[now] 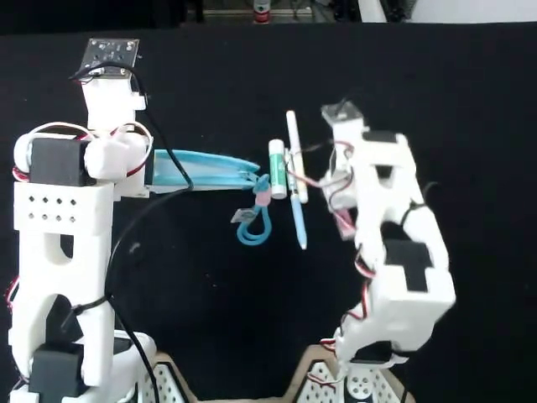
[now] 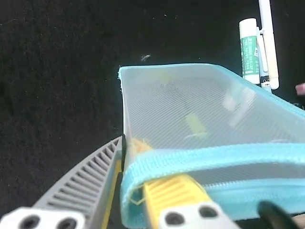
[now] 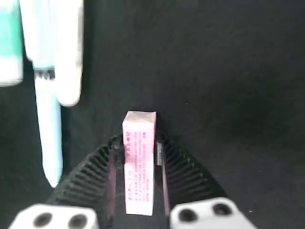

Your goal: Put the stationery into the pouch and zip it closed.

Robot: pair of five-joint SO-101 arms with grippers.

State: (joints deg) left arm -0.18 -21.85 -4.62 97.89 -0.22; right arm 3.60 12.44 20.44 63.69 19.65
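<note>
The left gripper holds one mesh pouch above the surface. On the surface (image 1: 210,319) there is one glue stick (image 1: 277,168) and one pink eraser (image 3: 139,162). Pens number two: one white pen (image 1: 296,155) and one light blue pen (image 1: 299,222). There is one blue cord loop (image 1: 254,228).

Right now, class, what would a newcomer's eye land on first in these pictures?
The left gripper clamps an edge of the blue mesh pouch. The right gripper pinches a pink eraser, near a glue stick, white pen and blue pen lying on the black table.
</note>
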